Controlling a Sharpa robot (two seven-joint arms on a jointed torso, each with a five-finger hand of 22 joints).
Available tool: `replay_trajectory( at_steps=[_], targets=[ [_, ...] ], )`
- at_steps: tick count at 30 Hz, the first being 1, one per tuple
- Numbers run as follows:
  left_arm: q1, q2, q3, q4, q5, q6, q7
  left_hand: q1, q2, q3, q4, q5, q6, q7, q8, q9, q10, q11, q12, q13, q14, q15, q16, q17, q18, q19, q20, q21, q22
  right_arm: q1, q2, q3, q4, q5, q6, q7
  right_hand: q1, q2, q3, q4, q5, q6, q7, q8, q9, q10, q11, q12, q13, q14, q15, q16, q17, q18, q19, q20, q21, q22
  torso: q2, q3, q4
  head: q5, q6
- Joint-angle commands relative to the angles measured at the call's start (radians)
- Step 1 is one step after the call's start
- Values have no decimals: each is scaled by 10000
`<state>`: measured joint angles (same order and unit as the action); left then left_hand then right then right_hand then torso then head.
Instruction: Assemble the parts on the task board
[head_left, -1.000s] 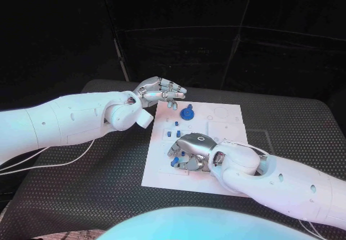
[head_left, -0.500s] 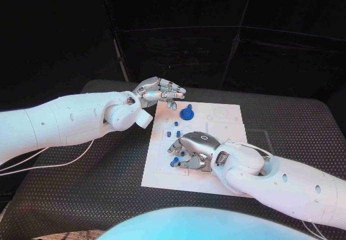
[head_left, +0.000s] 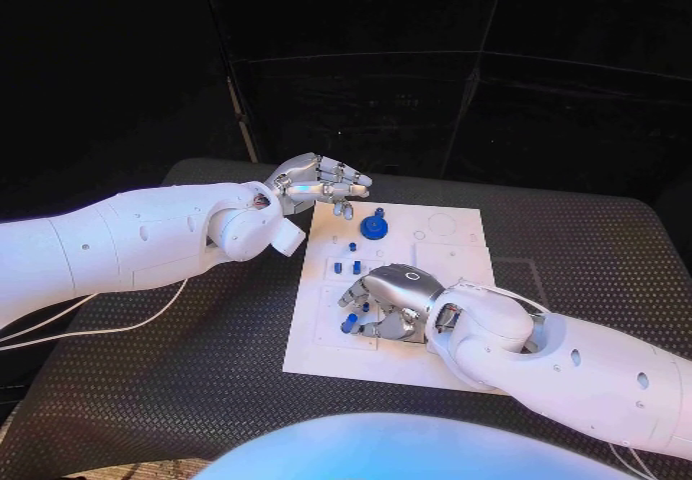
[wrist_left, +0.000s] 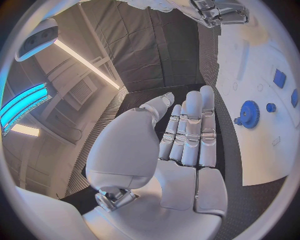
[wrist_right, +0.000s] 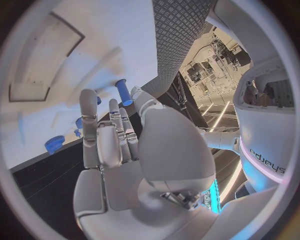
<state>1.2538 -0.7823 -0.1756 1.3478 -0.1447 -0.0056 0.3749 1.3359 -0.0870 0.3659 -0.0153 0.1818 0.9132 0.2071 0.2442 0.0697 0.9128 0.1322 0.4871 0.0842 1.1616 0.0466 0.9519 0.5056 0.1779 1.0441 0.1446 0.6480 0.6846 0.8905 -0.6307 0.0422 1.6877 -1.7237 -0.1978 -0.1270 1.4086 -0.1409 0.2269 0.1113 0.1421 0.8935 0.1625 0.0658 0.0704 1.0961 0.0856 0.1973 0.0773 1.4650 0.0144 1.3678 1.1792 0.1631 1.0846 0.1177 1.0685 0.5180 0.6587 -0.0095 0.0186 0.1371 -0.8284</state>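
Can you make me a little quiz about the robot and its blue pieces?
1. True or false: the left hand is pressing on the gear.
2. Which hand is over the board's near half? A left, B right.
3. Fill in: the gear is coloured ____.

Key: 1 false, it hovers at the board's far edge, apart from the gear. 2 B, the right hand. 3 blue.
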Motion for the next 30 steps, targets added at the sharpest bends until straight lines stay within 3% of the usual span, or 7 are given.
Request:
replay_trajectory(
  at_steps=[1, 8, 30],
  targets=[
    [17, -11, 9, 14, 9, 102, 26, -24, 103, -77, -10, -43, -96, -1, -8, 2, -60, 7, 30, -12, -65, 2, -69, 8, 42, -58, 29, -55, -15, 6, 4, 2, 40, 13, 76, 45, 29, 122, -70, 22, 52, 56, -45, 69, 15, 137, -5, 91, 14, 260, -98, 37, 32, 114, 49, -59, 44, 67, -1, -9, 4, 8, -4],
    [18, -18, 9, 30, 9, 96, 21, -24, 103, -77, -10, -43, -96, -1, -8, 2, -60, 7, 30, -12, -65, 2, -69, 8, 42, -58, 29, -55, -15, -2, 66, 2, 86, 263, 155, 133, 151, 248, -33, 32, 76, 145, -104, 84, 21, 569, -98, 213, 29, 313, -177, 89, 111, 81, 203, -131, 159, 276, 5, -7, 8, 9, -28],
    [24, -36, 10, 39, 9, 92, -22, -23, 112, -79, -9, -42, -101, 0, -5, 3, -69, 9, 38, -12, -68, 4, -69, 10, 42, -59, 31, -59, -18, -15, 67, 2, 130, 538, 58, 117, 213, 273, -2, 22, 86, 174, -117, 86, 20, 648, -112, 195, 13, 318, -193, 83, 98, 67, 259, -151, 203, 354, 3, -1, -3, -32, -58]
  ],
)
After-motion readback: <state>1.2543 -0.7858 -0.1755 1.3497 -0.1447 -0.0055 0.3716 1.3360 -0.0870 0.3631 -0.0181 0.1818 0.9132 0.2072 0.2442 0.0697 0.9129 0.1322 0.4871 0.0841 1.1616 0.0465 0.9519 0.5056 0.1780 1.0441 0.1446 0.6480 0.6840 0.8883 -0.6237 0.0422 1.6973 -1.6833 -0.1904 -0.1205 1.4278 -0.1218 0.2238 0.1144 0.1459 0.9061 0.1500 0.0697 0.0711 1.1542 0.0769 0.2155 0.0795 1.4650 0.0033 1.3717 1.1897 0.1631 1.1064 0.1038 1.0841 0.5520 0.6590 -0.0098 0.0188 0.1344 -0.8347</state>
